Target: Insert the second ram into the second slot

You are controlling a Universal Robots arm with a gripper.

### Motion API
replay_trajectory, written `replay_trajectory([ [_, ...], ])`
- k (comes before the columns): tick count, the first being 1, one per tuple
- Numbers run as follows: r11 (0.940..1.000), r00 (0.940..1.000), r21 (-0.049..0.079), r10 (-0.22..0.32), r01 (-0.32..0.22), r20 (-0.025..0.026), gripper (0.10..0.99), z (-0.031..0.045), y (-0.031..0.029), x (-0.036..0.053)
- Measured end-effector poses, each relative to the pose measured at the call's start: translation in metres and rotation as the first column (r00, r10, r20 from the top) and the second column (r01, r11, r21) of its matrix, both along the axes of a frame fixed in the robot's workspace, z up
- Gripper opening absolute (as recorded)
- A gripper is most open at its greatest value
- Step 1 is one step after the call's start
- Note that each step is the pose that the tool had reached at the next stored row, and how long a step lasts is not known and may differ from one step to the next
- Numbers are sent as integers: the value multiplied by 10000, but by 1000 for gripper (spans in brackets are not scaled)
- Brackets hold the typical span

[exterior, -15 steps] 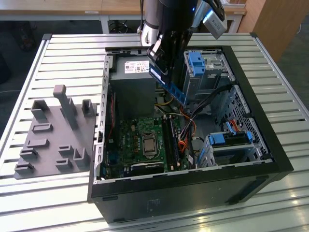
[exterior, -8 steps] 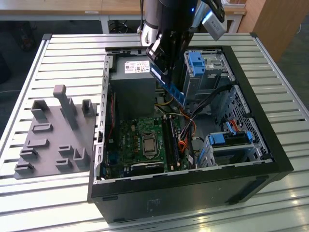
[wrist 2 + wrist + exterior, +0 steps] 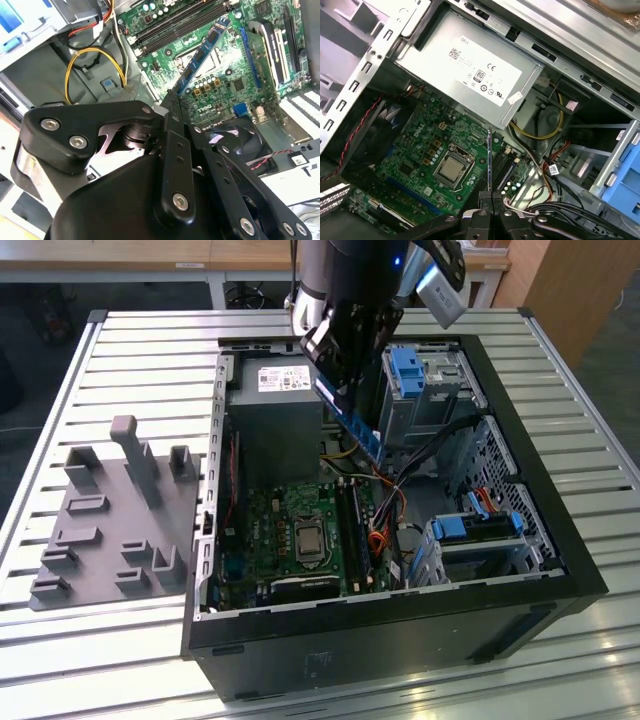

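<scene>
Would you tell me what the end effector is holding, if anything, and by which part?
The blue RAM stick, pinched near its middle by the end effector.

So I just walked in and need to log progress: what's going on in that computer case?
The arm's gripper is shut on the second ram, a blue stick held near its middle above the motherboard inside the open computer case. The stick hangs in the air over the board, not yet seated in the memory slots.
</scene>
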State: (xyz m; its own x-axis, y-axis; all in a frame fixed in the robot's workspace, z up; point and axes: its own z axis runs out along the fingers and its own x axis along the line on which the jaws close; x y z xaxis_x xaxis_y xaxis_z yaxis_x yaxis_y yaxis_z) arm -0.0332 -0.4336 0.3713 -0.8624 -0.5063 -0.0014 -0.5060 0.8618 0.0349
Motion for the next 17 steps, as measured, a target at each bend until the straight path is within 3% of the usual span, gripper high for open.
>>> replay_trajectory([
  [9,9945,9945,-1,-1050,1050,0,114,-6,0,0],
  [17,9767,9767,-1,-2145,2145,0,114,-12,0,0],
])
